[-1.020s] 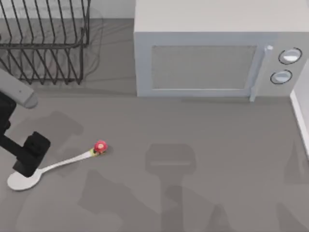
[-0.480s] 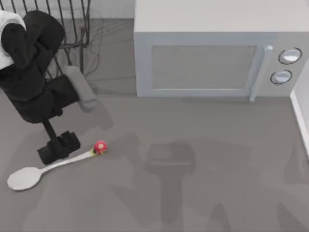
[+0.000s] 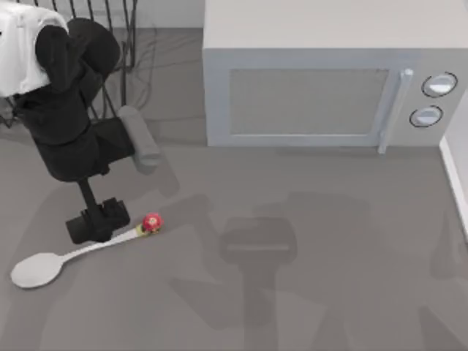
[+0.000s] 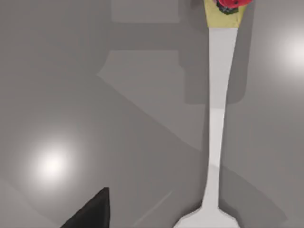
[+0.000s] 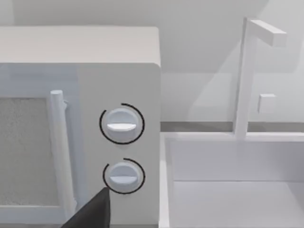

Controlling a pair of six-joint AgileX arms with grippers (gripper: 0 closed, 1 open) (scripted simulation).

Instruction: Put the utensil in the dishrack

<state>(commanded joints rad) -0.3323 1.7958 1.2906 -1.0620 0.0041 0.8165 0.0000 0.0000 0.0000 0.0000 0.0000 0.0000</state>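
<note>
The utensil (image 3: 88, 251) is a slim white spoon lying flat on the grey table at the front left, its oval bowl toward the left edge and its red-and-yellow knob (image 3: 151, 222) pointing right. My left gripper (image 3: 99, 223) hovers over the handle just left of the knob. In the left wrist view the handle (image 4: 216, 118) runs lengthwise beside a dark tip of that gripper (image 4: 90, 213). The dishrack (image 3: 121, 29) of black wire stands at the back left, largely hidden behind my left arm. A dark tip of my right gripper (image 5: 90, 213) faces the microwave's dials.
A grey microwave (image 3: 322, 80) stands at the back centre and right, with two dials (image 5: 121, 124) and a door handle (image 3: 387, 110). A white sink basin (image 5: 228, 190) with a tap lies at the right edge. Bare table stretches across the front.
My left arm has swung in from the left edge over the rack, and its gripper has slid right from the spoon's bowl to the handle near the knob. The spoon has not moved.
</note>
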